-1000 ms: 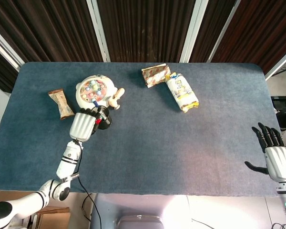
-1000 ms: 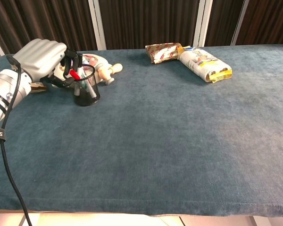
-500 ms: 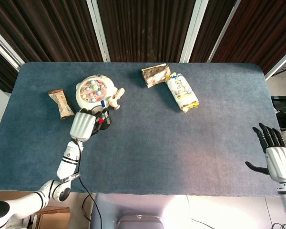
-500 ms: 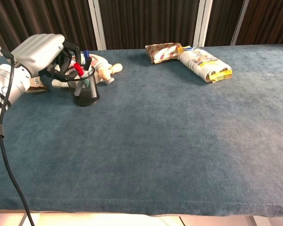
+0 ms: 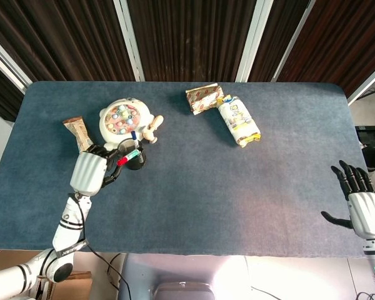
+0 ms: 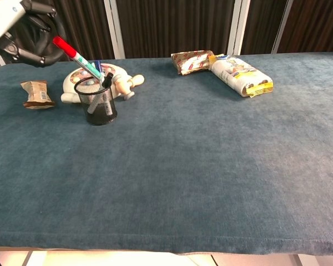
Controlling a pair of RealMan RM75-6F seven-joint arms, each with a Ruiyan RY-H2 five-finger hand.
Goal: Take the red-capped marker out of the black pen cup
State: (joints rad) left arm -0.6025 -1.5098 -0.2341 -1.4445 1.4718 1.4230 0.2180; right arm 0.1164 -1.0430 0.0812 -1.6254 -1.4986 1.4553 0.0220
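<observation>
Gripping red-capped marker [image 6: 77,56], left hand [image 5: 89,171] above black pen cup [image 6: 100,103].

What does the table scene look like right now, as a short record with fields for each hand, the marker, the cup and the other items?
left hand: holds the red-capped marker, lifted and tilted
marker tip: near the rim of the black mesh pen cup; whether clear, cannot tell
cup contents: other pens inside
right hand: open, holding nothing, at table's right edge
behind cup: round toy
far side: two snack packages
left: snack bar
</observation>
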